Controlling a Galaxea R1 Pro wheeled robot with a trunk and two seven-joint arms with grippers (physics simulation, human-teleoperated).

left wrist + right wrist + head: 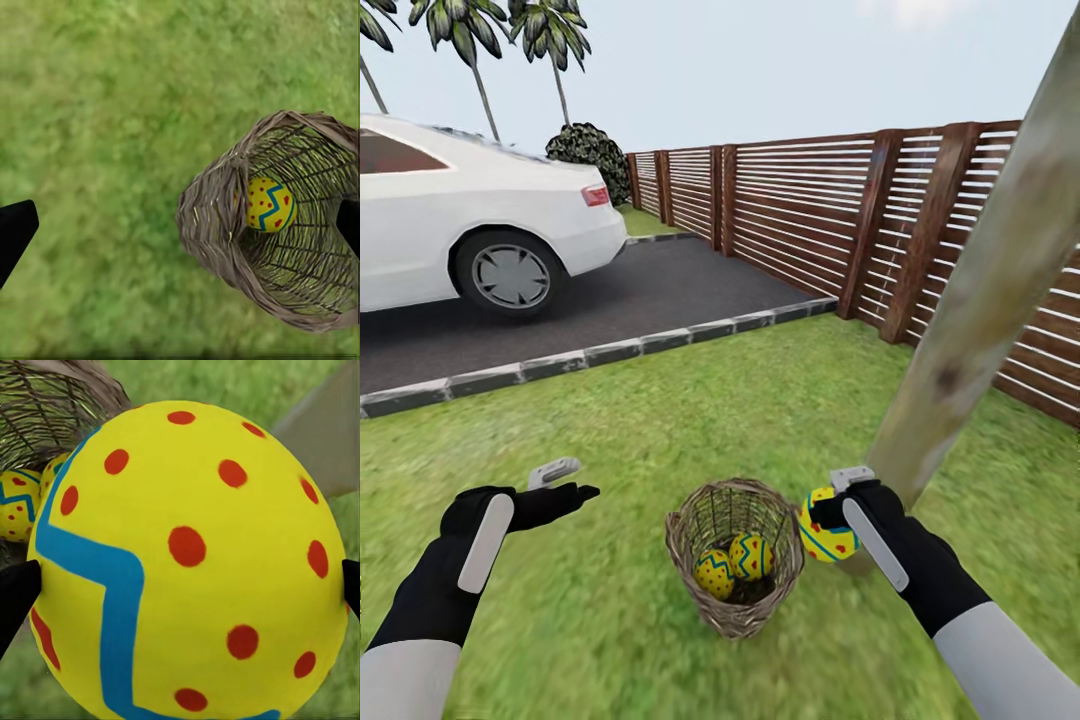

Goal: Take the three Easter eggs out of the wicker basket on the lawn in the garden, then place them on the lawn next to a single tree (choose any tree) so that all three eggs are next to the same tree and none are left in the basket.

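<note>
Right gripper (832,527): jaws clamped on one egg (824,538), held just outside the basket (735,570) rim, between the basket and the tree (970,320). In the right wrist view the egg (191,562) sits between the two dark fingertips (16,596), with the basket (52,412) close behind.
Left gripper (565,482): jaws wide, holding nothing, hovering over the lawn (610,440) well to the left of the basket. Its wrist view looks down at the basket (225,225) with one egg (270,204) showing inside.
Where the eggs are: one in the right jaws beside the trunk base; two eggs (733,565) lying side by side in the basket bottom.
Risk, drop: I'd judge the egg round and smooth, so it could squirt out of a two-finger pinch if the arm swings quickly.
Risk, roll: let go from any height, it may roll off across the grass, away from the trunk or back against the basket.
Risk, basket: the right arm is very near the rim; a careless sweep could tip the light basket and spill the other two.
Risk, trunk: the arm could bump the tree while lowering.
Count, eggs: three.
Count, basket: one.
Count, tree nearby: one.
Count, grippers: two.
</note>
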